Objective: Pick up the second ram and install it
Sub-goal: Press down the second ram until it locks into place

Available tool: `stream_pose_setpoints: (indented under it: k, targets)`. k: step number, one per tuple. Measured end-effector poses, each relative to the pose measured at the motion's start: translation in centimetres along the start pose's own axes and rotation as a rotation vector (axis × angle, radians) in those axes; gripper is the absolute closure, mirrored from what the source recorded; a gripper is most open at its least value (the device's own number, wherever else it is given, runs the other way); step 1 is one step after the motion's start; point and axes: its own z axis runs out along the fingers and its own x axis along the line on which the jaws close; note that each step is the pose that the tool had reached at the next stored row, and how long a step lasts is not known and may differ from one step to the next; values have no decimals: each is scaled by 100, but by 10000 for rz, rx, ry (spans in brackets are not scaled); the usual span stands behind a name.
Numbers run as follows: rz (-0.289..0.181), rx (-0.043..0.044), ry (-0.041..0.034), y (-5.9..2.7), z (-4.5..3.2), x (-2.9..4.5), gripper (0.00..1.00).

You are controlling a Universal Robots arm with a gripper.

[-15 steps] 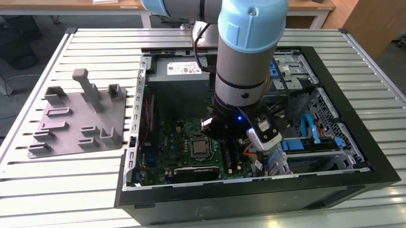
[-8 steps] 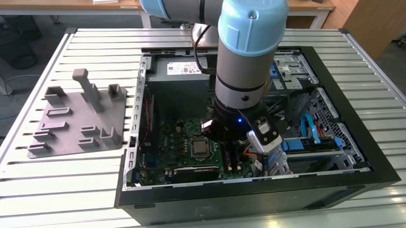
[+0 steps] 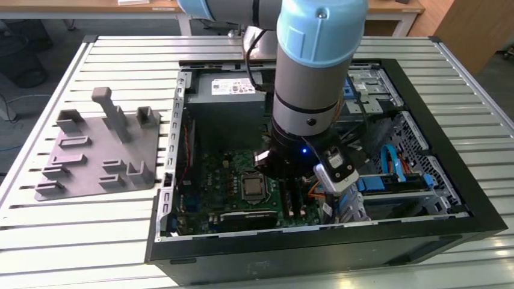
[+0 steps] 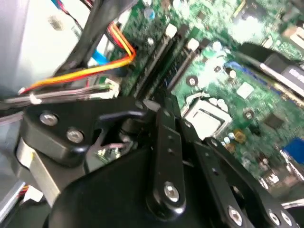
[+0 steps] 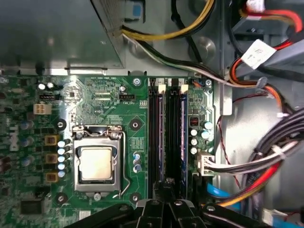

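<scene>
Jaws (black, hinged metal) closed, low over the slots; the ram (image 5: 184, 133), a thin blue stick, sits seated in a black slot on the green motherboard (image 5: 99, 99) inside the case (image 3: 449, 229).

A robotics lab or workshop: slatted metal bench (image 3: 120, 54), open computer case (image 3: 449, 198), wooden desks (image 3: 80, 6) behind.

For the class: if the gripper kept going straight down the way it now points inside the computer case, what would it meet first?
Probably the memory slots on the green motherboard: in the first wrist view the gripper hangs right over them, beside the processor socket. Depth is unclear.
</scene>
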Motion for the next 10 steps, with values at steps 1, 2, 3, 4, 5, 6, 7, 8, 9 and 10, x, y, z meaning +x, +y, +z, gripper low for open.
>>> stream_pose_setpoints:
  k: [1,2,3,4,5,6,7,8,9,10]
  targets:
    - [0,0,0,-1,-32,-1,90]
    - [-1,-1,-1,5,-53,-2,90]
    - [0,-2,-2,27,-60,-3,90]
    - [0,1,-1,113,-64,-2,90]
    - [1,2,0,207,-65,-1,90]
    - [0,2,0,296,-66,-1,90]
    - [0,2,0,336,-66,-1,90]
    - [1,1,0,365,-67,-1,90]
    - [0,-1,-1,380,-71,-1,90]
    - [0,2,0,382,-92,-2,90]
